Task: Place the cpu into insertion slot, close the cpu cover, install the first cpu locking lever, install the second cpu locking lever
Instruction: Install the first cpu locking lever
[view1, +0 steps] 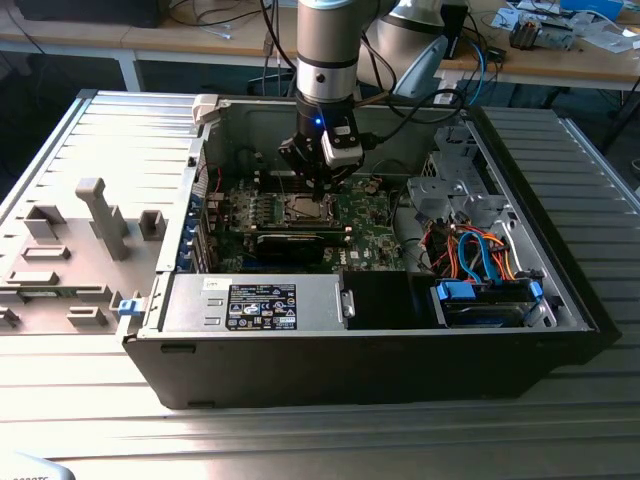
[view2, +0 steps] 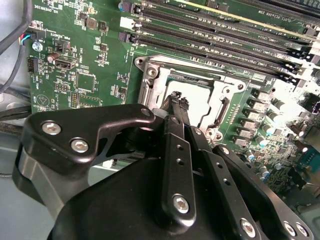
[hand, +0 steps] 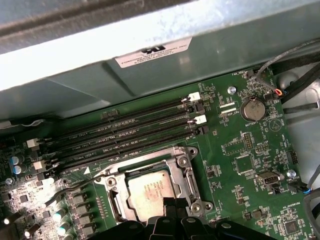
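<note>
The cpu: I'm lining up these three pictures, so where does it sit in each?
Exterior view: the cpu sits on the green motherboard, directly under the gripper.
Second wrist view: the cpu is the pale square just past the gripper.
First wrist view: the cpu is the pale square next to the gripper.
Shared landmark: the gripper, right at the cpu in every view.

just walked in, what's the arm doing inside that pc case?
The arm's gripper is down inside the open computer case, over the green motherboard. In the second wrist view its fingertips are closed together just above the cpu. The cpu already sits in the insertion slot. The cpu cover appears to lie flat around it, with the chip's silver face showing through the window. I cannot tell whether the locking levers are latched.
</note>
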